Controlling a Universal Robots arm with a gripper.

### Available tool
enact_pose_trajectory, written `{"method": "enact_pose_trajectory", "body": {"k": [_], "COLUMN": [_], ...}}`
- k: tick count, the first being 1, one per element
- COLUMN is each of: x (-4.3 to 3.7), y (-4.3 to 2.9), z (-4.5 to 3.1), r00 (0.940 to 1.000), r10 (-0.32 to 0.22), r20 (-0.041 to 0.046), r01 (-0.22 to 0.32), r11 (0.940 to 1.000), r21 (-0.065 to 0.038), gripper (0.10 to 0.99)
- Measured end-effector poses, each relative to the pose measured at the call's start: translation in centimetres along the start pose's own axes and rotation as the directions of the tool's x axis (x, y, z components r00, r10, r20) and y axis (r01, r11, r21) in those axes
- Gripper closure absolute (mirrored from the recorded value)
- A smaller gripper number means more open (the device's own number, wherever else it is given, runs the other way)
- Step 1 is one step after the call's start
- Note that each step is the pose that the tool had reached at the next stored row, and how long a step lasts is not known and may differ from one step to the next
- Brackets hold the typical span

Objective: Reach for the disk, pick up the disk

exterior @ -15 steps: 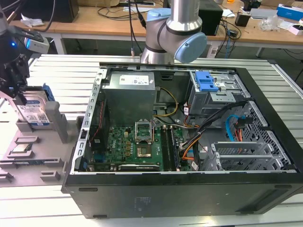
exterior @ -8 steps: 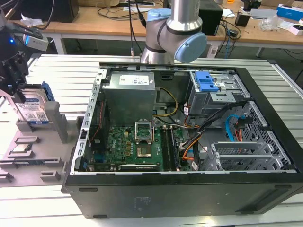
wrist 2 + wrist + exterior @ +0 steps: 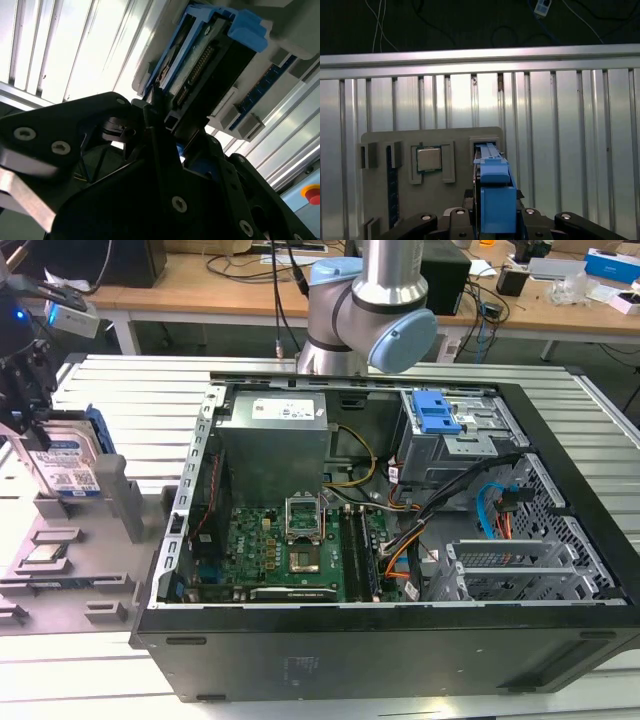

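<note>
The disk [image 3: 68, 468] stands on edge over the grey fixture plate [image 3: 100, 585] at the exterior view's left, its blue-and-white label and blue side rail showing. My black gripper [image 3: 38, 430] comes down on it from above, with the fingers pressed on both faces of the drive. In the first wrist view the disk's blue rail [image 3: 496, 200] runs from the fixture slot up between my gripper [image 3: 496, 222]. In the second wrist view the disk's connector edge [image 3: 200, 65] sticks out beyond the gripper [image 3: 167, 117]. Whether the drive's lower edge still sits in the slot is hidden.
A small silver processor chip [image 3: 429, 160] lies in a pocket of the fixture beside the disk. An open computer case [image 3: 400, 640] with a blue latch [image 3: 437, 412] sits mid-table. The arm's base [image 3: 370, 310] stands behind it. A red button [image 3: 312, 192] shows in the second wrist view.
</note>
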State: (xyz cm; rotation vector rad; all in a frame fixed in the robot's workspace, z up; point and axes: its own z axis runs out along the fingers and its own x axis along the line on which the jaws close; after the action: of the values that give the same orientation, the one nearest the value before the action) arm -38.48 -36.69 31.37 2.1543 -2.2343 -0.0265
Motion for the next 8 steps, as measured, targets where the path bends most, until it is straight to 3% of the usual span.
{"method": "enact_pose_trajectory", "body": {"k": [8], "x": [0.0], "y": [-0.07], "z": [-1.22], "r00": [1.0], "r10": [0.0], "r20": [0.0], "r01": [0.0], "r11": [1.0], "r21": [0.0], "gripper": [0.722]}}
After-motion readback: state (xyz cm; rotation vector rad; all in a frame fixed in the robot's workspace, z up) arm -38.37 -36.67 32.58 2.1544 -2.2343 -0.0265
